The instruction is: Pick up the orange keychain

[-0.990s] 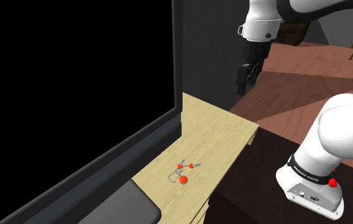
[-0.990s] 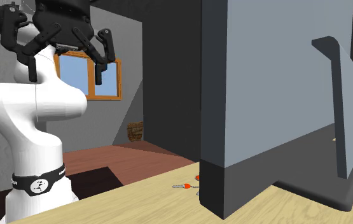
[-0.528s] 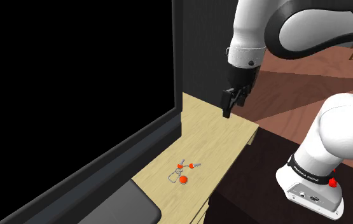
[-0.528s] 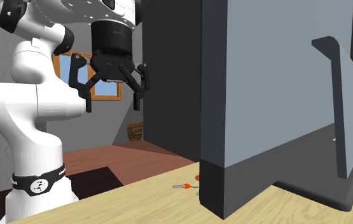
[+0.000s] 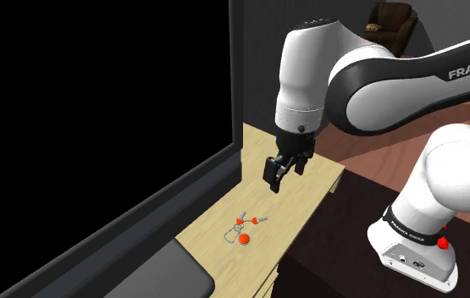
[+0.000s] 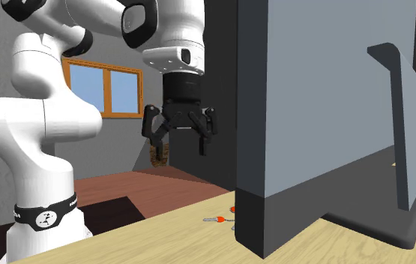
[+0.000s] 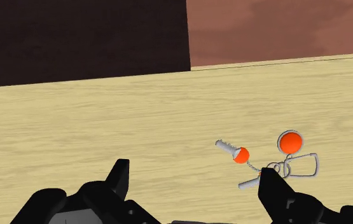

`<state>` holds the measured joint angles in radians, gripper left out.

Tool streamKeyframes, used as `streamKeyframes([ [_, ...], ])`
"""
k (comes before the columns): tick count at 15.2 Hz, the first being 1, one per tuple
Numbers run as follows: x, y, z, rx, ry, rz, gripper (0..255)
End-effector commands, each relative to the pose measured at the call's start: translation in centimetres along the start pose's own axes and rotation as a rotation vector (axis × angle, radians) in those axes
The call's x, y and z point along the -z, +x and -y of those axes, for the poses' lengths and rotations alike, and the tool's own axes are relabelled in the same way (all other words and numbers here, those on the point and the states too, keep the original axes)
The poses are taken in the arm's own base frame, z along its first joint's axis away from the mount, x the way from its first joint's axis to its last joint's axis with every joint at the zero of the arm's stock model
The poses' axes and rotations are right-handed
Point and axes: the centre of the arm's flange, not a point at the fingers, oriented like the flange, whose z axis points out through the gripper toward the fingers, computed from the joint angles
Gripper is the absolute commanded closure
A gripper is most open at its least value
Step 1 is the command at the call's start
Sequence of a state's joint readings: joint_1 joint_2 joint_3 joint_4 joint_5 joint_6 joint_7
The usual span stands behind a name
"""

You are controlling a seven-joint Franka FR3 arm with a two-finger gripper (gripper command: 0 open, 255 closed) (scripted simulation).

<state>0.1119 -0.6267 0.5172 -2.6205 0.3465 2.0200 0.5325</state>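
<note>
While the keychain lies unmoved on the desk beside the monitor, the gripper has dropped lower than 0.5 s ago. It is above the keychain, with its 2 fingers spread and empty.

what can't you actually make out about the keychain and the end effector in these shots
- Second exterior view: most of the orange keychain is hidden behind the monitor's dark lower corner; one key and an orange bit show.
- Shoulder view: the keychain is too small to count its keys or rings.
- Wrist view: the open end effector is cut off by the frame edge, and one fingertip overlaps part of the keychain.
</note>
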Motion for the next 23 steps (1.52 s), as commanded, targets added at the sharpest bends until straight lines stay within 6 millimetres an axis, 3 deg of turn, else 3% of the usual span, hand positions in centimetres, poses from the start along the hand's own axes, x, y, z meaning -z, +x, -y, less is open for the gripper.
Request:
streamKeyframes([
  [1,-1.5,-0.1,2.0,-0.020,0.000,-0.004,0],
  [11,-9.0,0.2,13.0,-0.111,-0.005,-0.020,0],
  [19,-13.1,0.3,13.2,-0.112,-0.005,-0.020,0],
  [21,-13.1,0.3,13.2,-0.112,-0.005,-0.020,0],
  [22,-13.1,0.3,13.2,-0.112,-0.005,-0.020,255],
  [23,-13.1,0.3,13.1,-0.112,-0.005,-0.020,255],
])
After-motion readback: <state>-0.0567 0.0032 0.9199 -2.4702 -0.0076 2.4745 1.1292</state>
